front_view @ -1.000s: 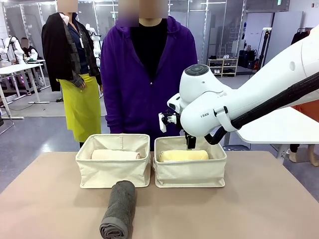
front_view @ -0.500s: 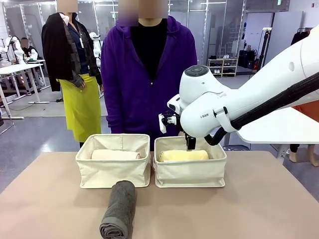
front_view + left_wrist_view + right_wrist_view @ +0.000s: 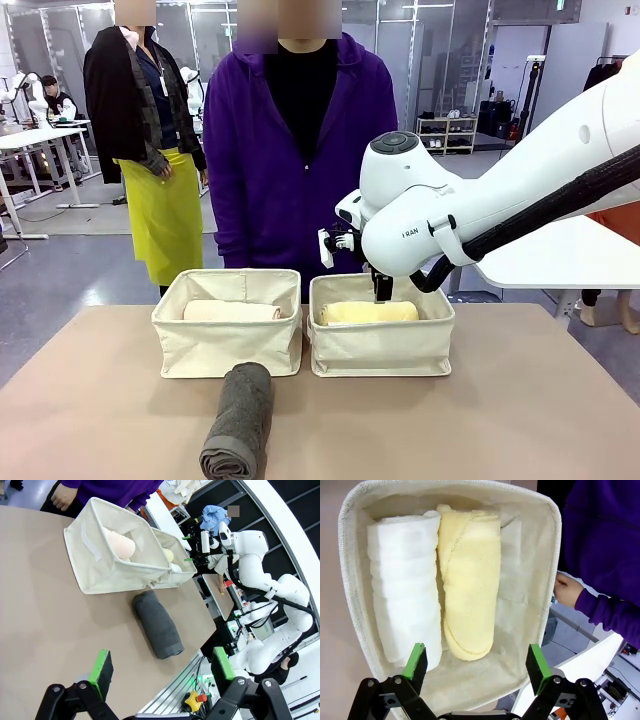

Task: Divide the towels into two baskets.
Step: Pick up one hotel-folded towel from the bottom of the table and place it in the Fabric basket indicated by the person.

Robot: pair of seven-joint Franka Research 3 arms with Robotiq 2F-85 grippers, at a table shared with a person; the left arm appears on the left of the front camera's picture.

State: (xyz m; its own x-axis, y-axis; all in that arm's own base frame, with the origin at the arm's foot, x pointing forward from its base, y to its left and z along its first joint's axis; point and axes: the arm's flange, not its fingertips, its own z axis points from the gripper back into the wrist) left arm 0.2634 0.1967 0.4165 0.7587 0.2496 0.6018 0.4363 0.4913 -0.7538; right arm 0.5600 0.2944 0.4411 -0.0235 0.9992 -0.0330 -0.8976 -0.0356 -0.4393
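Right tool [image 3: 475, 664], jaws apart, over right basket [image 3: 380, 350] holding white towel [image 3: 402, 590] and yellow towel [image 3: 470, 595]; grey towel [image 3: 240, 420] near front edge of counter [image 3: 520, 430], likely to unroll if pinched off-centre.

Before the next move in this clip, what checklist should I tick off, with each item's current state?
1. Right pincer open and empty above the right basket: ok.
2. White towel and yellow towel lying inside the right basket: ok.
3. Left basket has room beside the pink towel: ok.
4. Grey towel in a basket: not ok; it lies on the table in front of the left basket.
5. Left pincer open and empty: ok.
6. Person's hand outside the baskets: ok.
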